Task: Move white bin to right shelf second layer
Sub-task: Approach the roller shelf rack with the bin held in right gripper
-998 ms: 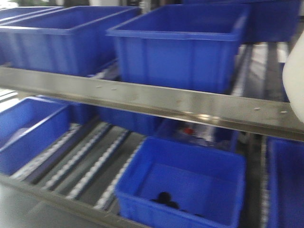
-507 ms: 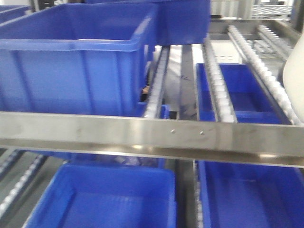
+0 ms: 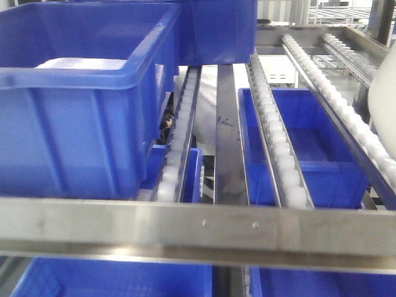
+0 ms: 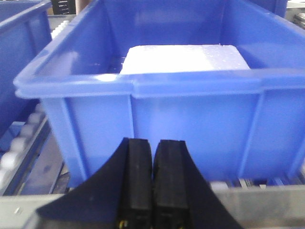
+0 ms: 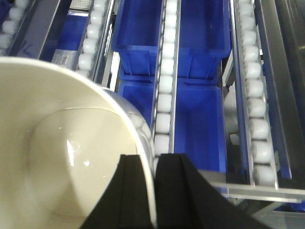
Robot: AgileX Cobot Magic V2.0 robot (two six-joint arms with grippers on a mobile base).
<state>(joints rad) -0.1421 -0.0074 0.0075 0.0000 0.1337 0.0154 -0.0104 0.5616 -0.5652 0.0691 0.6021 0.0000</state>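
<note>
- Right gripper (image 5: 147,191) first: its jaws are pinched onto the rim wall of the white bin (image 5: 62,157), one black finger inside, one outside, and the bin hangs off that single edge hold.
- Left gripper (image 4: 152,186): jaws pressed together on nothing, parked just in front of a blue crate (image 4: 157,105) with a white foam block (image 4: 183,58) inside.
- From the front, only a sliver of the cream bin shows at the far right edge, above the flat steel front rail (image 3: 204,232).
- The right shelf second layer (image 3: 278,148) lies ahead: roller tracks (image 5: 164,81) running away from the rail, open gaps between them, more blue crates below.
- My read for doing this well: carry the bin clear over the rail, and centre its base across two tracks, not over a gap.
- Keep it level; a one-sided rim grip will likely let it swing.
- Lower until the rollers take the weight, then release, since rollers may let it creep.
</note>
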